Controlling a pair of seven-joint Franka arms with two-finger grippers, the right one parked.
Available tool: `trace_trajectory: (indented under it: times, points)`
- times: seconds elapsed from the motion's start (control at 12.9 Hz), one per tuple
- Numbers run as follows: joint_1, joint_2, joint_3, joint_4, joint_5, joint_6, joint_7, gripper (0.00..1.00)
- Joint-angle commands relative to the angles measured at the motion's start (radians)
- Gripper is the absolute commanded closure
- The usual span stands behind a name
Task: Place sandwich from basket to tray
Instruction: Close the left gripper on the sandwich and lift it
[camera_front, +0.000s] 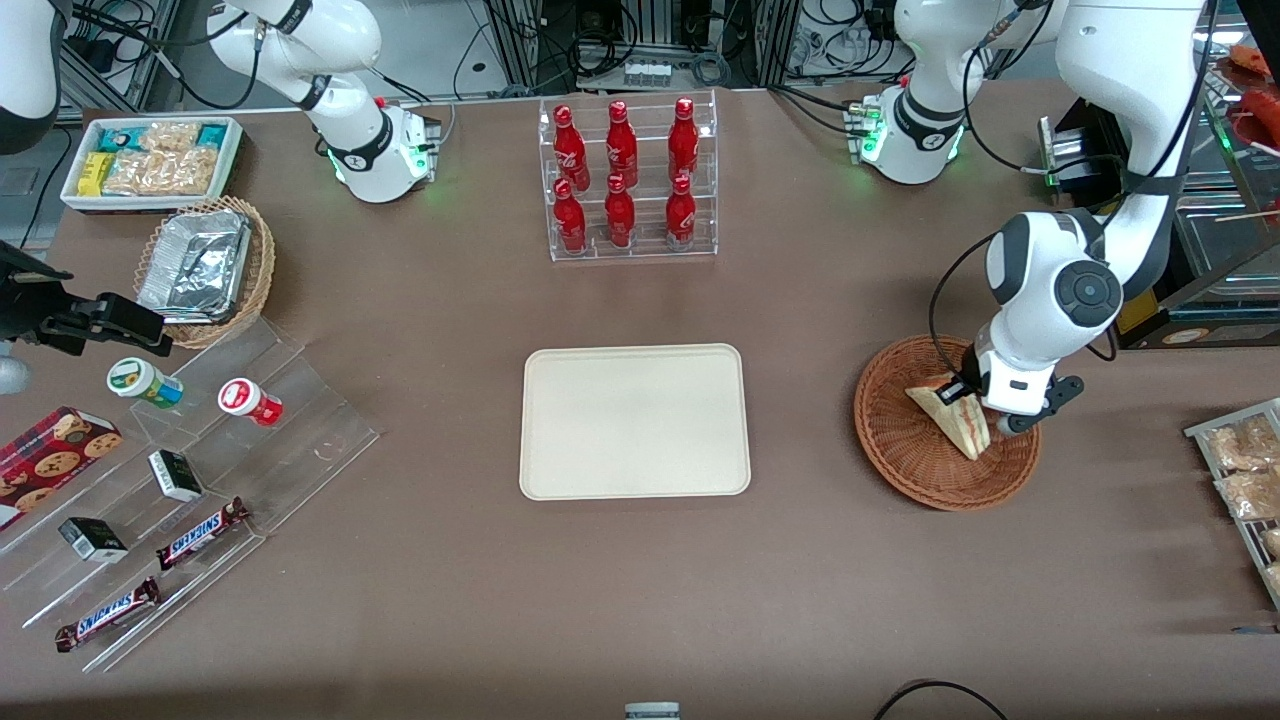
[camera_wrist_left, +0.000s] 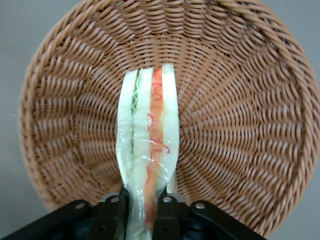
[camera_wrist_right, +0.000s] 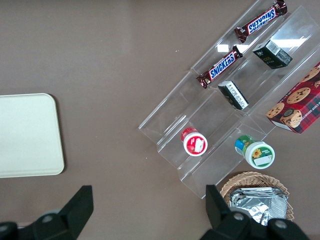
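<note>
Over the round brown woven wicker basket (camera_front: 915, 450) (camera_wrist_left: 240, 100), the left arm's black two-finger gripper (camera_front: 975, 403) (camera_wrist_left: 142, 212) is clamped on the plastic-wrapped triangular sandwich (camera_front: 952, 414) (camera_wrist_left: 150, 150); the flat cream-white rectangular tray (camera_front: 634, 421) (camera_wrist_right: 25, 135) lies beside the basket, toward the parked arm.

A clear rack (camera_front: 632, 180) holding six red bottles (camera_front: 620, 145) stands at upper centre of the front view. A white bin (camera_front: 150, 160) of snack packets sits at upper left, with a foil container (camera_front: 195, 265) in a light wicker basket just below it. At lower left, clear stepped shelves (camera_front: 190, 490) carry two Snickers bars (camera_front: 200, 533), two small cups (camera_front: 145, 382), small dark boxes (camera_front: 175, 475) and a cookie box (camera_front: 50, 460).
</note>
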Motion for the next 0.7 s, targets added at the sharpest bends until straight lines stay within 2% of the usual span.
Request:
trace_trajectory:
  times: [0.0,0.31,0.62]
  points:
    - [-0.040,-0.047,-0.003,0.086,0.060,-0.179,0.018,1.00]
    - [-0.140,-0.063,-0.005,0.137,0.060,-0.257,0.018,1.00]
    - [-0.305,-0.038,-0.006,0.168,0.059,-0.258,0.014,1.00]
